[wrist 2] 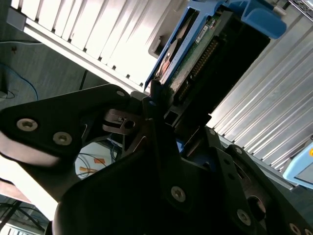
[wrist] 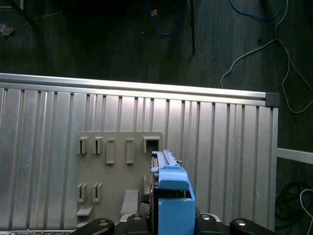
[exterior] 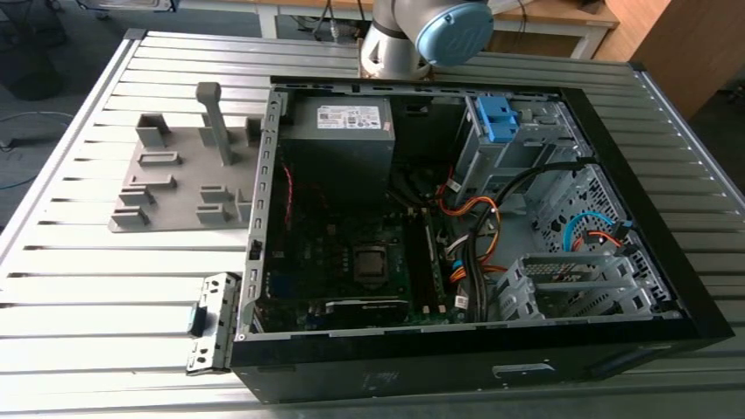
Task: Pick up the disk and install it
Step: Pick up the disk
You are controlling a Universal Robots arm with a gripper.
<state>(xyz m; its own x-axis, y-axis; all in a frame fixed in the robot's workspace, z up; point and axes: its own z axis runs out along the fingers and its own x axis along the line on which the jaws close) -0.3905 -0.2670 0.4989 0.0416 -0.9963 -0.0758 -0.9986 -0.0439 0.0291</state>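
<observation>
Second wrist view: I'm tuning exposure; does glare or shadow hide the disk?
Second wrist view: table slats glare white beside the disk, its connector edge dim yet visible; first wrist view: its blue carrier frame is evenly lit.

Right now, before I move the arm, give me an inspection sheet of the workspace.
Surface: slatted metal table, carrying an open computer case.
Job's things: the disk, blue-framed, held off the table over a grey slotted fixture.
Clutter: metal bracket beside the case.
Grippers: gripper shut on the disk.
Cables: orange and blue leads inside the case; loose cables on the floor.
Surroundings: dark floor.
</observation>
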